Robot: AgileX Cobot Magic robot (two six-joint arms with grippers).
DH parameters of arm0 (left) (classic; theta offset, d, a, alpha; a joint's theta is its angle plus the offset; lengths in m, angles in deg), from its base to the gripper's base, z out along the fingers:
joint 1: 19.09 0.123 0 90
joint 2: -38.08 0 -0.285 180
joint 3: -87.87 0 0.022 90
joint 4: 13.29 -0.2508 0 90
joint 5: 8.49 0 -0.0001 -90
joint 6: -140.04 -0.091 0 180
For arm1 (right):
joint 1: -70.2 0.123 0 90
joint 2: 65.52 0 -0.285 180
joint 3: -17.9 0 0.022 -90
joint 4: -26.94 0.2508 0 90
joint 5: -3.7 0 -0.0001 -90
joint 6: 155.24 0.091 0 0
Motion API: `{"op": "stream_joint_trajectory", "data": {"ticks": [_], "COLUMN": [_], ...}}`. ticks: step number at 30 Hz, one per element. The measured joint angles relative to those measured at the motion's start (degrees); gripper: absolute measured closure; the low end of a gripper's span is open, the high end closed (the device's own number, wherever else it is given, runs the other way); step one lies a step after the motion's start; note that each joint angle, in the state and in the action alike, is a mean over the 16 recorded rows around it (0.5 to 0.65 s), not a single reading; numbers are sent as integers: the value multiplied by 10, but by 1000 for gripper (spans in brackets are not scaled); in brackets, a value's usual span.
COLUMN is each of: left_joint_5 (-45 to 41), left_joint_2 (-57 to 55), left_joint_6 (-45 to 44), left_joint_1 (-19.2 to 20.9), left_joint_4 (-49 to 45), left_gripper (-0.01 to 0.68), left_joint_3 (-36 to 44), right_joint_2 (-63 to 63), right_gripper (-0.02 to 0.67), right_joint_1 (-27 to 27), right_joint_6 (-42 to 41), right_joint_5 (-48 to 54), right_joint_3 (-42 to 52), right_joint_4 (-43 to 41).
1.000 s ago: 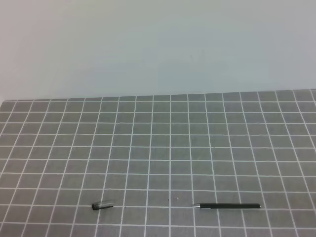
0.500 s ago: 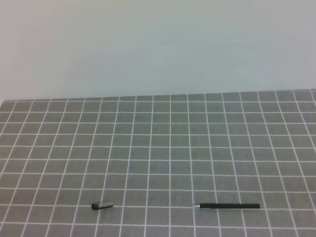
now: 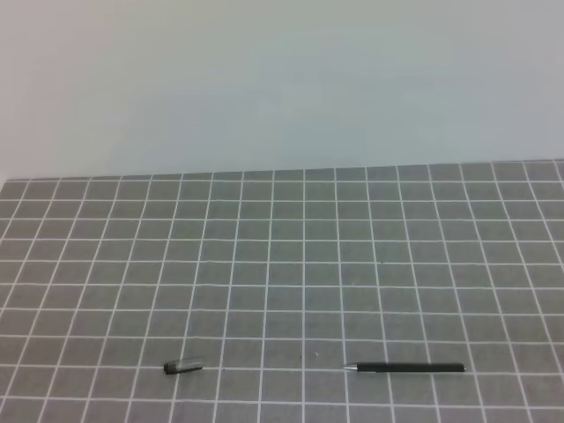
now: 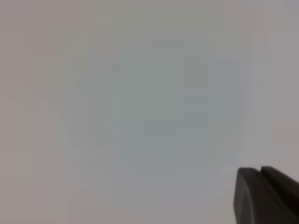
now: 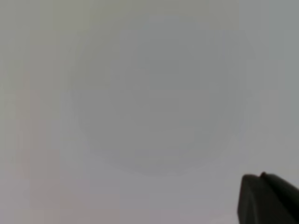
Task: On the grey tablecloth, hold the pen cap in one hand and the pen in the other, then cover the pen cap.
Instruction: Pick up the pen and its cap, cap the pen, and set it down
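pen cap point(image 3: 183, 367) and pen point(image 3: 405, 367) lie apart near grey tablecloth point(image 3: 282, 264) front edge | left gripper point(image 4: 268, 196), right gripper point(image 5: 268, 198) closed, empty | risk: thin pen rolls off when pinched

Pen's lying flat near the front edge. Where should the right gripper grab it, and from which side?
Judging from the high view, take the pen on its black barrel, about mid-length, coming straight down from above. It lies flat on the grey tablecloth, running left to right with its silvery tip toward the pen cap, so the jaws should close across the thin barrel, leaving the tip end free for capping.
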Motion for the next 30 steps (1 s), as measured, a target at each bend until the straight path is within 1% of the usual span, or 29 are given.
{"op": "stream_joint_trajectory", "data": {"ticks": [6,10,13,16,24,27,30], "left_joint_5": [-39,-91,-126,-156,-185,-189,-192], "left_joint_2": [0,0,1,1,0,0,0], "left_joint_6": [10,11,10,10,8,6,4], "left_joint_1": [0,0,0,0,0,0,0], "left_joint_4": [-30,-51,-64,-75,-84,-84,-84], "left_gripper": [676,676,676,676,676,676,676], "left_joint_3": [-42,-72,-88,-95,-92,-91,-91], "right_joint_2": [-7,-32,-66,-118,-331,-424,-518], "right_gripper": [652,652,652,652,652,652,652], "right_joint_1": [0,0,0,0,15,27,47], "right_joint_6": [-7,-51,-112,-192,-434,-495,-536], "right_joint_5": [169,293,375,456,631,679,714], "right_joint_3": [-69,-124,-165,-209,-326,-368,-410], "right_joint_4": [-4,17,55,106,227,254,268]}}
